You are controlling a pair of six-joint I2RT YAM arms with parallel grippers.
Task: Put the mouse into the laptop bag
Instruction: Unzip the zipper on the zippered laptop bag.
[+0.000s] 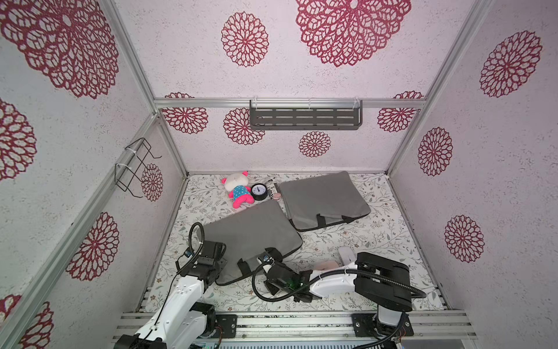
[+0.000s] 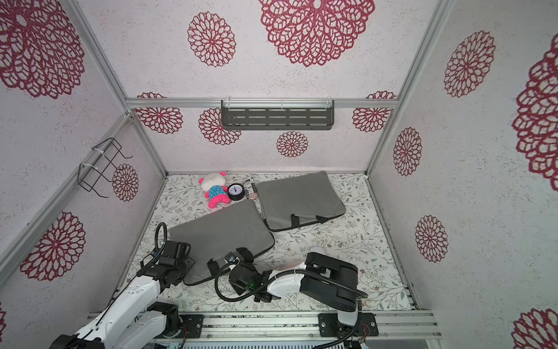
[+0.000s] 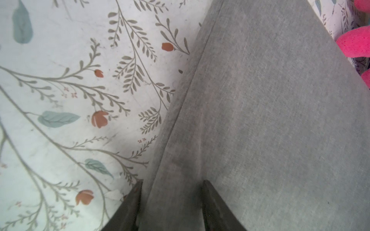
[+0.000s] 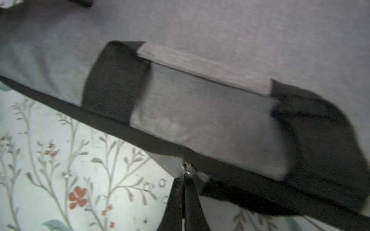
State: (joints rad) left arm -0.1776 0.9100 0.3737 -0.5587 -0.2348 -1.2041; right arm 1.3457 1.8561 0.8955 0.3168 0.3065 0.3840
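Plainly the job had barely begun. Furthest left, the left gripper (image 3: 172,183) sat at the side edge of the nearer grey fabric laptop bag with black webbing handles (image 1: 250,229). Its dark fingers were part-way apart with the padded seam filling the gap between them, so it looked to be pinching that edge to steady the bag. Across the bag, at its front edge near a handle, the right gripper (image 4: 183,180) had its jaws drawn tight together on the small silver zipper pull (image 4: 187,169), as the right wrist view showed. No gap could be seen along the black zip band there, and I judged the mouth closed or nearly so, though blur made that uncertain. Further right, the white rounded computer mouse (image 1: 346,253) lay on the floral-printed tablecloth (image 1: 380,238), outside the bag. It sat just beyond the right arm's black link, partly hidden by it in both top views, and nothing held it. Further back and to the right lay a second grey laptop bag (image 1: 324,196), apart from both grippers. What was done, then, amounted to steadying the bag and taking hold of the zipper. Left to do were opening the zip wide enough, freeing a gripper, picking up the mouse and carrying it into the bag's mouth.
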